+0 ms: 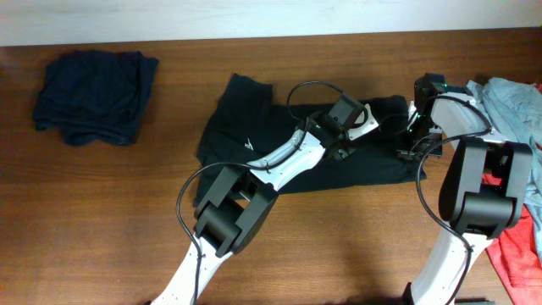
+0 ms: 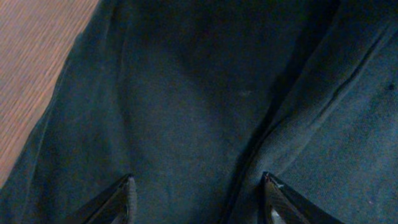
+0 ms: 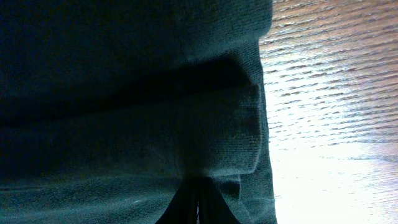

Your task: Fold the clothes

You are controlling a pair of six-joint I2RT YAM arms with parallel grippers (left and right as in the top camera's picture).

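A black T-shirt (image 1: 246, 127) with a small white chest logo lies spread across the middle of the table. My left gripper (image 1: 343, 146) hovers over its right half. In the left wrist view that gripper (image 2: 199, 194) stands open, its fingertips (image 2: 127, 196) wide apart over creased dark fabric (image 2: 186, 106), with nothing between them. My right gripper (image 1: 410, 149) is at the shirt's right edge. In the right wrist view it (image 3: 198, 200) is shut, with a folded edge of the black fabric (image 3: 155, 124) bunched at its tips.
A dark navy garment (image 1: 93, 95) lies crumpled at the back left. A grey-blue garment (image 1: 515, 103) and a red one (image 1: 518, 254) lie at the right edge behind my right arm. Bare wood (image 1: 102, 220) fills the front left.
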